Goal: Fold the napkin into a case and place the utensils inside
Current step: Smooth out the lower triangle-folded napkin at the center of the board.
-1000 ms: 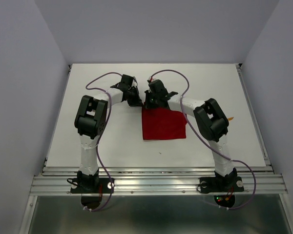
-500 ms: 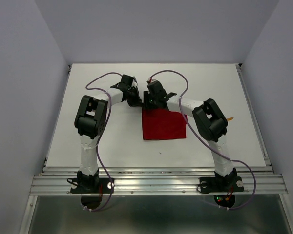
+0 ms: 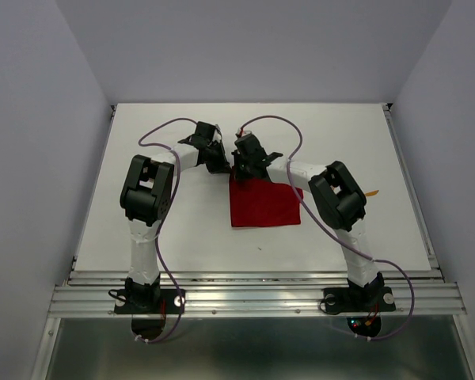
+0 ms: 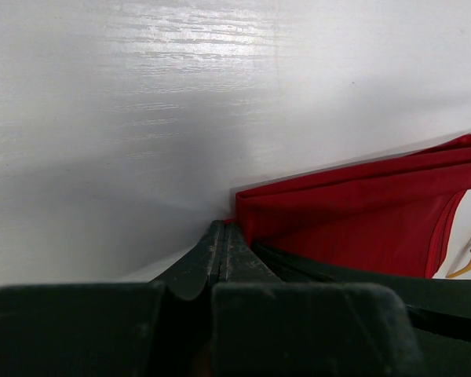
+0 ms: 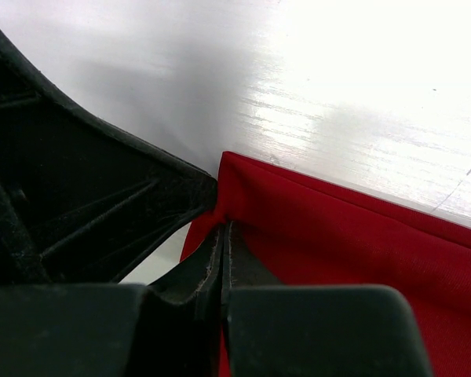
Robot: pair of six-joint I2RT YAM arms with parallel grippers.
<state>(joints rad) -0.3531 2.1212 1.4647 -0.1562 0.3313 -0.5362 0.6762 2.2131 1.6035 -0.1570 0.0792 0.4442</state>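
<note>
Red napkin (image 3: 263, 206) lies folded flat at frame center on white table (image 3: 182, 229), roughly square, upper right corner slightly lifted. Both arms reach to its upper left corner. Left gripper (image 3: 220, 166) fully closed, tips right at the corner in left wrist view; can't tell if any cloth is caught. Right gripper (image 3: 238, 172) just right of it, almost touching; jaws closed, and in right wrist view cloth creases run into the tips, so it pinches the napkin corner. 1 orange utensil (image 3: 372, 192) on table at right of frame, beside right arm elbow, apart from napkin. 2nd utensil not made out
</note>
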